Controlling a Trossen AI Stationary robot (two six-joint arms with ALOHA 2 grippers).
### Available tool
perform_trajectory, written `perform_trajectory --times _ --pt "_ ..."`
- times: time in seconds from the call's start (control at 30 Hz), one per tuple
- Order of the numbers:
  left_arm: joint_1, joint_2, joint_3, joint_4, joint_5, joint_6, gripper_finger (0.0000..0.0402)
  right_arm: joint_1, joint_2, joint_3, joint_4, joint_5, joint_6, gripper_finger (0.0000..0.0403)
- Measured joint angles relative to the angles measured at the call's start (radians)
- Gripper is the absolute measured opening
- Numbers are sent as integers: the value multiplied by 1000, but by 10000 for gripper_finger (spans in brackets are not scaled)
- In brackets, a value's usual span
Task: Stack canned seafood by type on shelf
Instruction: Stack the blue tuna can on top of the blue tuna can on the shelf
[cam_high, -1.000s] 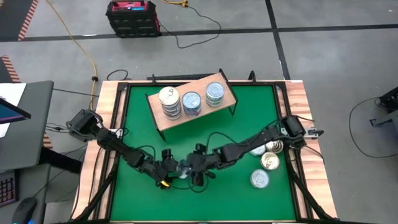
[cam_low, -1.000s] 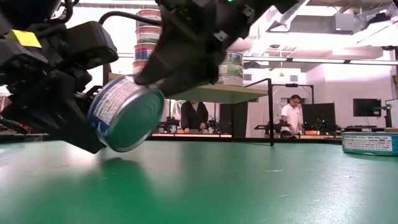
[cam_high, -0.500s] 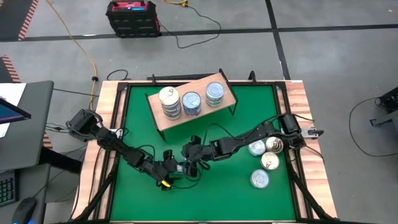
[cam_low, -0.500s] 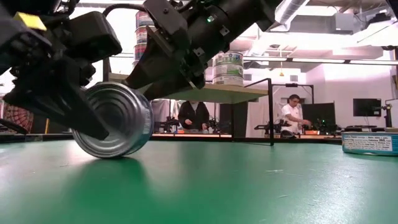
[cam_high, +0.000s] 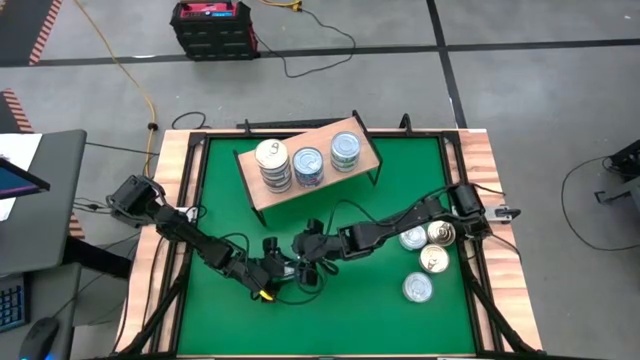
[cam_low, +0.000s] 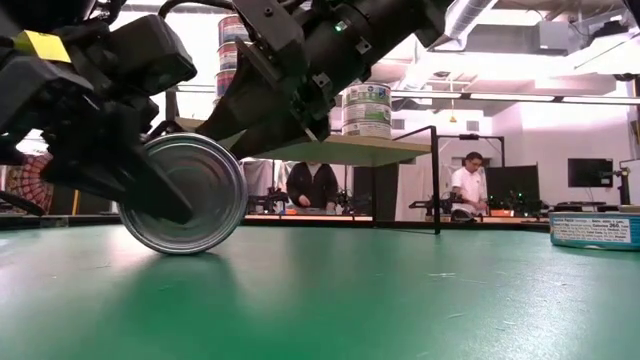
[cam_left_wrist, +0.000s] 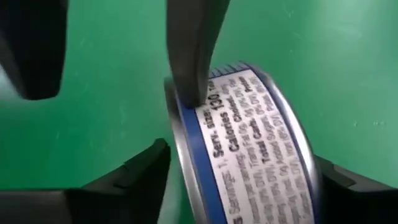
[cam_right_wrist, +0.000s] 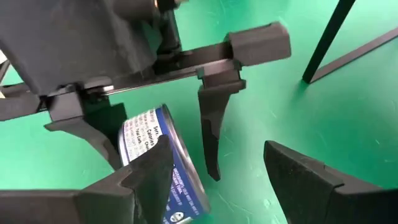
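1. Near the front middle of the green worktop (cam_high: 400, 200), a flat round silver tin with a blue printed side label (cam_low: 185, 195) is standing on its rim, not lying on a lid.
2. The left gripper (cam_high: 272, 275) is reaching in low, and its fingers (cam_left_wrist: 140, 171) are closing around the tin's two flat faces, not yet pinching it across its thickness.
3. The right gripper (cam_high: 305, 255) is hovering just beside it with its fingers spread and holding nothing. One fingertip (cam_left_wrist: 189, 56) is touching the tin's upper rim.
4. The relation that matters is that the tin's short axis is running level from one left finger to the other. With the round wall on the worktop, the tin would probably roll if nudged.
5. The left arm is the nearer one and looks to be carrying out the pickup. My guess is that the tin needs turning flat before stacking.
6. The light-wood shelf on thin black legs (cam_high: 367, 152) is standing well apart toward the far edge and carrying three stacks of tins. More loose tins (cam_high: 420, 262) are waiting near the right edge.
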Motion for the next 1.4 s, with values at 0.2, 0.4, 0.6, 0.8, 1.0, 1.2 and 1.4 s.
perform_trajectory --times 0.2,0.4,0.6,0.8,1.0,1.2,1.4 --pt "-1 0 0 1 0 21 183 19 -111 -1 -182 43 5 276" --pt "-2 -8 0 5 -1 92 131 82 -231 0 -360 171 71 276" --pt "-2 -112 30 4 0 225 132 209 -245 0 -606 411 225 276" --pt "0 -204 183 -13 -72 550 150 264 -244 0 -847 475 461 276" --pt "52 -161 546 -434 -283 650 138 281 -249 -61 -899 521 562 276" --pt "161 -63 851 -785 -352 661 143 268 -253 -147 -844 520 579 276" --pt "282 -2 979 -882 -423 806 143 281 -253 -186 -798 524 579 276"
